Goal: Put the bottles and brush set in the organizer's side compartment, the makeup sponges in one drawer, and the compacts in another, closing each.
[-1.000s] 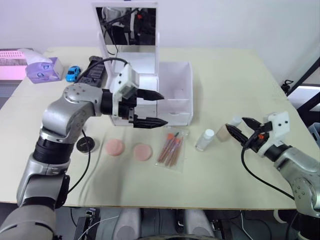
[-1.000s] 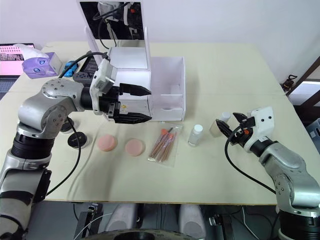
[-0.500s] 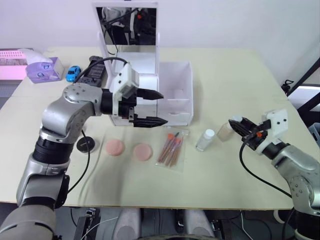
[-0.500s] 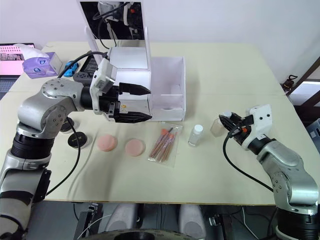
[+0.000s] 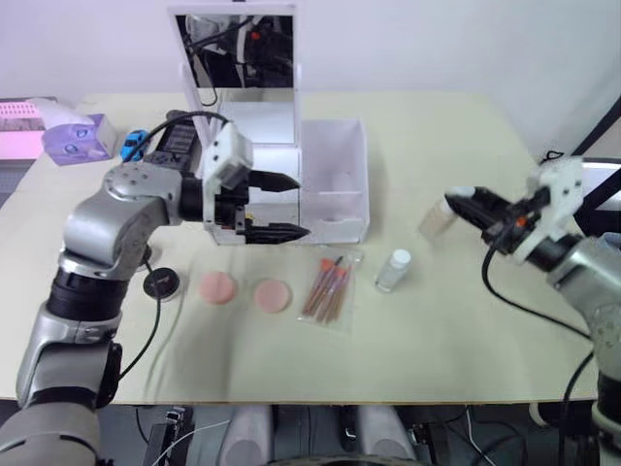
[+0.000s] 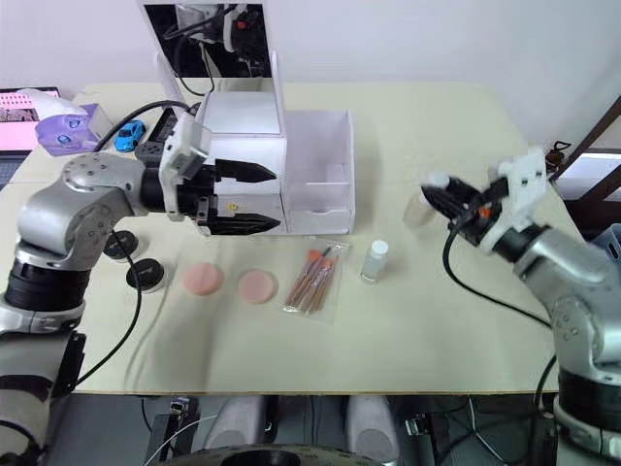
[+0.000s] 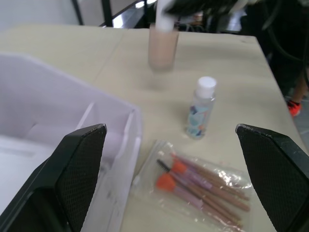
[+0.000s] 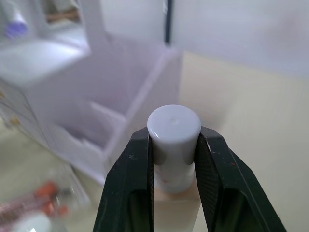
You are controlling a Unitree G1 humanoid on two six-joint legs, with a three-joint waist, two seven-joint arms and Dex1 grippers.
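Right end effector (image 8: 174, 145) | clamps round pale cap | beige bottle (image 5: 436, 221)

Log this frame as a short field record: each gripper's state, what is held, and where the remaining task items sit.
right gripper: shut on the beige-liquid bottle with pale cap, lifted off the table
left gripper: open, in front of the white plastic organizer
clear bottle with white cap: upright on table
clear pouch of brushes: flat on table
two round pink sponges: on table
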